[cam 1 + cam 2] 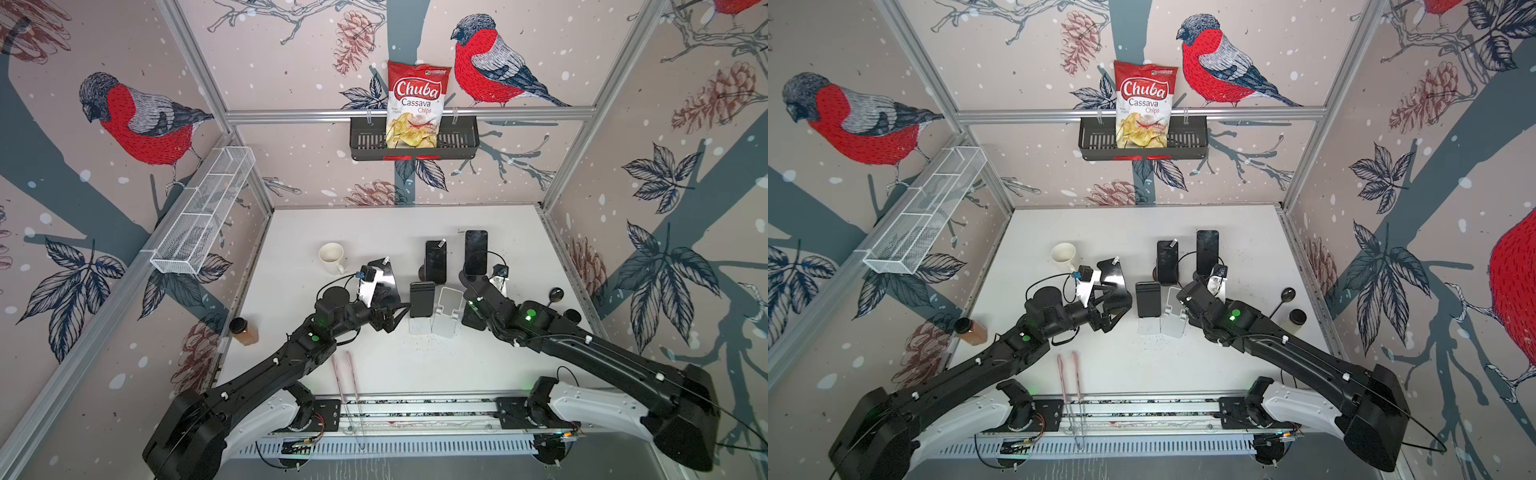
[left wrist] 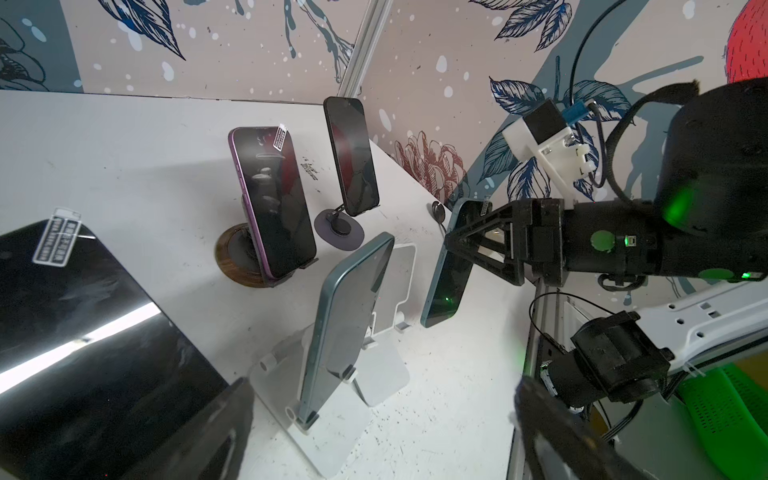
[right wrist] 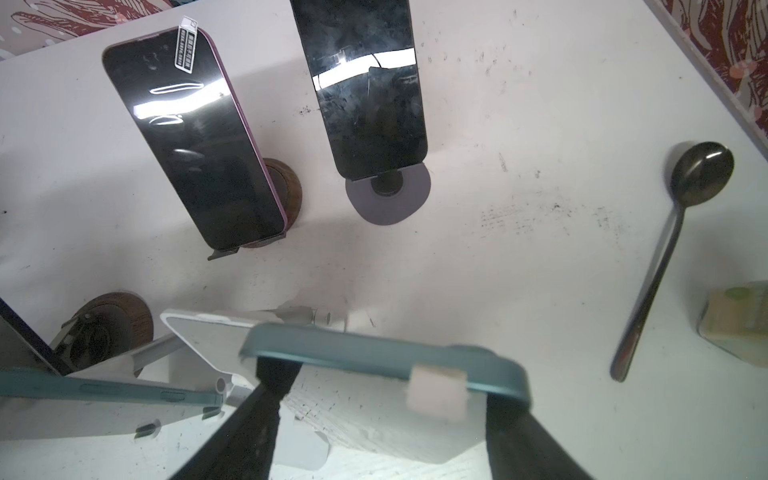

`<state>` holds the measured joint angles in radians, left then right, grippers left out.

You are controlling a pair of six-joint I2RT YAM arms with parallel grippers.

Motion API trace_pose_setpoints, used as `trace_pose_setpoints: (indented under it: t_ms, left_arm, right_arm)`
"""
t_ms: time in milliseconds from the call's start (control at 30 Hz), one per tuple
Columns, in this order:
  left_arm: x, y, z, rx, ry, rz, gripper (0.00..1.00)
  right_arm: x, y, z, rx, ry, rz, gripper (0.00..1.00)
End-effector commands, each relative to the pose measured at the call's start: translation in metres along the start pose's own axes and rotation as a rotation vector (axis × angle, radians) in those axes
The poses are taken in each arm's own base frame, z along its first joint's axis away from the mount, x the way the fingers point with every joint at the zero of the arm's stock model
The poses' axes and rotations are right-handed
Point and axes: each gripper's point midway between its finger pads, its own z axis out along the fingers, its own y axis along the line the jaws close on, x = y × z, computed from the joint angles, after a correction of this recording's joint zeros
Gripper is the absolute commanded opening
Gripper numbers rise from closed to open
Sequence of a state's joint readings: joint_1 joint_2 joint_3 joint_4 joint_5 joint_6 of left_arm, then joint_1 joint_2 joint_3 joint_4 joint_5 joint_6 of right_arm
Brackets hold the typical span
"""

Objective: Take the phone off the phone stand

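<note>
My right gripper [image 3: 390,382] is shut on the long edges of a teal phone [image 3: 374,353]. In the left wrist view that phone [image 2: 446,282] hangs upright, apart from the bare white phone stand [image 2: 401,266] beside it. In a top view the same stand [image 1: 449,305] sits just left of my right gripper [image 1: 471,309]. A second teal phone [image 2: 349,316] leans on another white stand [image 2: 332,432]. My left gripper [image 1: 395,318] is open to the left of that phone [image 1: 422,299], with nothing between its fingers [image 2: 208,436].
Behind stand a purple phone [image 1: 435,262] on a wooden base and a black phone [image 1: 476,251] on a grey base. A large dark device [image 1: 384,278] leans at the left. A mug [image 1: 331,257], spice jar [image 1: 245,331], spoon [image 1: 556,296] and pink sticks [image 1: 345,374] lie around.
</note>
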<state>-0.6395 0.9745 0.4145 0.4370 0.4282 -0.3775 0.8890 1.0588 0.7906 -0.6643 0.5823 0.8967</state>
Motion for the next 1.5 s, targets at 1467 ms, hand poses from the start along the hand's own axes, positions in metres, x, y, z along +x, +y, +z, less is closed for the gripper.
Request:
trace_pose_setpoints:
  t_ms: [1467]
  left_arm:
    - [-0.005,-0.018,-0.003,0.094,-0.031,0.101,0.97]
  right_arm:
    - [0.056,-0.032,0.081,0.056,0.217,0.07,0.64]
